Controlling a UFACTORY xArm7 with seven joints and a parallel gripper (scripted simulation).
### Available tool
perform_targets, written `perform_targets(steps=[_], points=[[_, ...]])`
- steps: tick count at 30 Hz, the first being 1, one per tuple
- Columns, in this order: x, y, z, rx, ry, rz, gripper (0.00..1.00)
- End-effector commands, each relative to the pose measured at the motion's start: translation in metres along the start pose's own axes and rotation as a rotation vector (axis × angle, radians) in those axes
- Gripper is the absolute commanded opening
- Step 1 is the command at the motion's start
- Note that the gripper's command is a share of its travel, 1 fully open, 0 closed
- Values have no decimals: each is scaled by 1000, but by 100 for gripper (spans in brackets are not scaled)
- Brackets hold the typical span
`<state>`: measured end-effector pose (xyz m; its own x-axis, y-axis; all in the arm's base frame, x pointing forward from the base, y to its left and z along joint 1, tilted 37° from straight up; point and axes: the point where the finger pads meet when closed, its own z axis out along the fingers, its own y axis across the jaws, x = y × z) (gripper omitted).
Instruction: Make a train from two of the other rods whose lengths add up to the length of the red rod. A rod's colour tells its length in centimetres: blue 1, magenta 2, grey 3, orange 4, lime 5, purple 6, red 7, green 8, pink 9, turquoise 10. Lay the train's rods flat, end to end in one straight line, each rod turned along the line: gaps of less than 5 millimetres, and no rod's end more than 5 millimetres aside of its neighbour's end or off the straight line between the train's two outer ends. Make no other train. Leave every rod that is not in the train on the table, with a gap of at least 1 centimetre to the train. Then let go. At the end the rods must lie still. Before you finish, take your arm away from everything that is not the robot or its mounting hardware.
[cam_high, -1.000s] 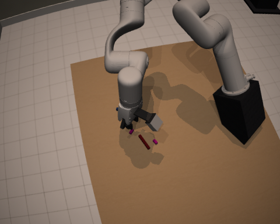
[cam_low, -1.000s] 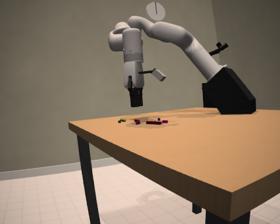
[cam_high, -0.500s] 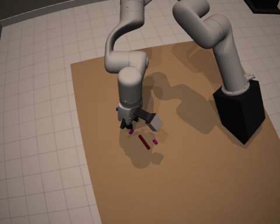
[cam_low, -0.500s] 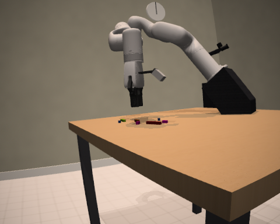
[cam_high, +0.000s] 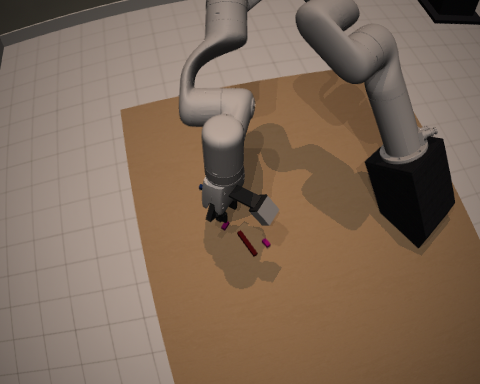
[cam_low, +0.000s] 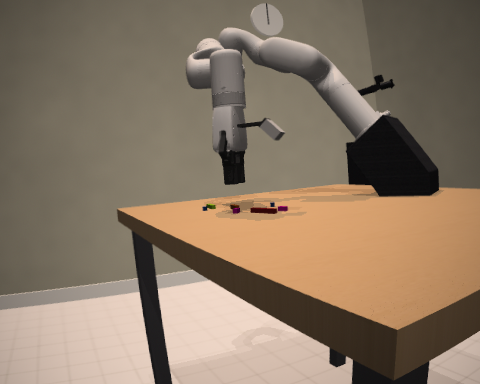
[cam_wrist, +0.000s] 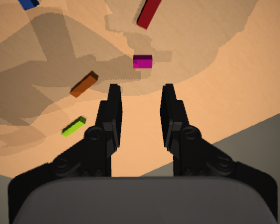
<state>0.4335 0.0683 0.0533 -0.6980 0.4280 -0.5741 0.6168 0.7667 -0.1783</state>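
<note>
The red rod (cam_high: 247, 243) lies flat on the table; it also shows in the wrist view (cam_wrist: 149, 13). A magenta rod (cam_wrist: 142, 61) lies just beyond my fingertips, and a second magenta rod (cam_high: 266, 242) lies on the red rod's other side. An orange rod (cam_wrist: 83, 84) and a lime rod (cam_wrist: 73, 126) lie to the left in the wrist view. A blue rod (cam_wrist: 28, 4) lies at the top left. My gripper (cam_wrist: 141, 97) (cam_low: 233, 179) hangs well above the table. Its fingers are partly closed with a clear gap and nothing between them.
The table's edge shows at the lower right in the wrist view. Another small blue rod (cam_low: 204, 208) lies beside the lime rod (cam_low: 211, 206) near that edge. The arm's black base (cam_high: 412, 192) stands at the right.
</note>
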Motion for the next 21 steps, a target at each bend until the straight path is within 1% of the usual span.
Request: perform_targets(steps=[1, 21], points=[[0, 1, 0, -3, -2, -1, 36], [0, 2, 23, -3, -2, -1, 36]])
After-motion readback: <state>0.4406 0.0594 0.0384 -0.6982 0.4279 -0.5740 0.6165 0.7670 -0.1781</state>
